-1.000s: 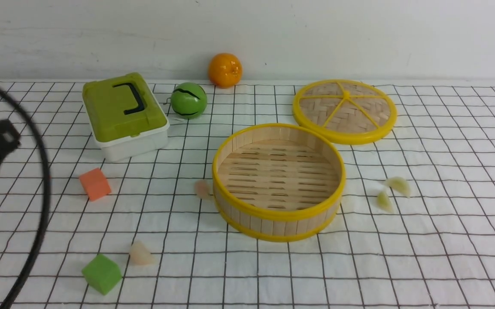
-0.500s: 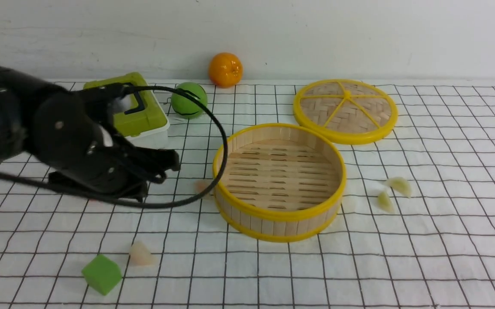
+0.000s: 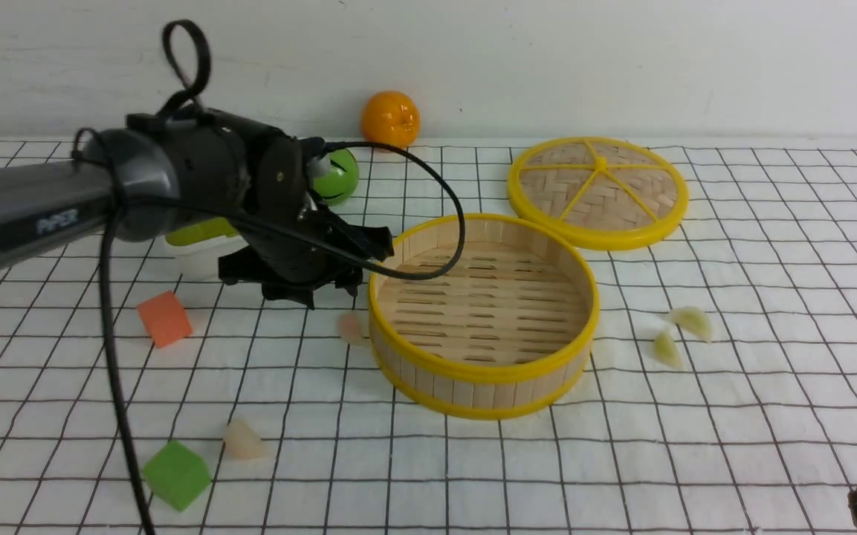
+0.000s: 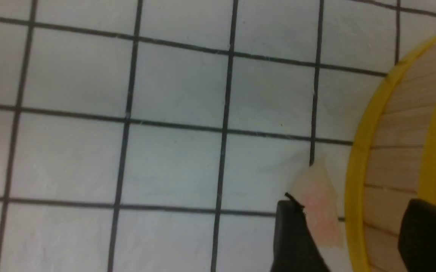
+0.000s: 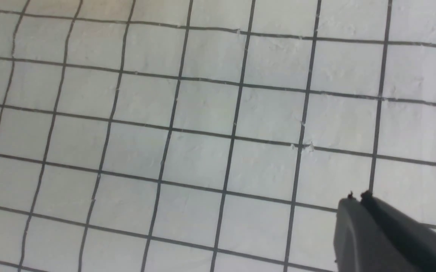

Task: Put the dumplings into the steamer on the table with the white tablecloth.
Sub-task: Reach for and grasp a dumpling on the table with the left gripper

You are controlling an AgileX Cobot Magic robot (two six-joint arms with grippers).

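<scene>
The steamer (image 3: pixel 482 373) stands empty mid-table on the white tablecloth (image 3: pixel 703 453). One pinkish dumpling (image 3: pixel 351 327) lies against its left wall. Another pinkish dumpling (image 3: pixel 244 440) lies near the front left. Two greenish dumplings (image 3: pixel 690 321) (image 3: pixel 664 348) lie to the steamer's right. My left gripper (image 3: pixel 360 260) is open, just above the near pinkish dumpling at the steamer's left rim. In the left wrist view the gripper (image 4: pixel 354 230) straddles the dumpling (image 4: pixel 318 206) and the steamer wall (image 4: pixel 391 151). My right gripper (image 5: pixel 357 198) is shut and empty over bare cloth.
The yellow-rimmed woven lid (image 3: pixel 597 189) lies behind the steamer on the right. A green-lidded box (image 3: pixel 198 241), a green ball (image 3: pixel 339 178) and an orange (image 3: pixel 389 119) are at the back left. An orange cube (image 3: pixel 164 318) and a green cube (image 3: pixel 175 473) sit front left.
My left arm has swung in from the far left and reached right and farther back, up to the steamer's left rim. A dark part of my right arm has entered at the bottom right corner.
</scene>
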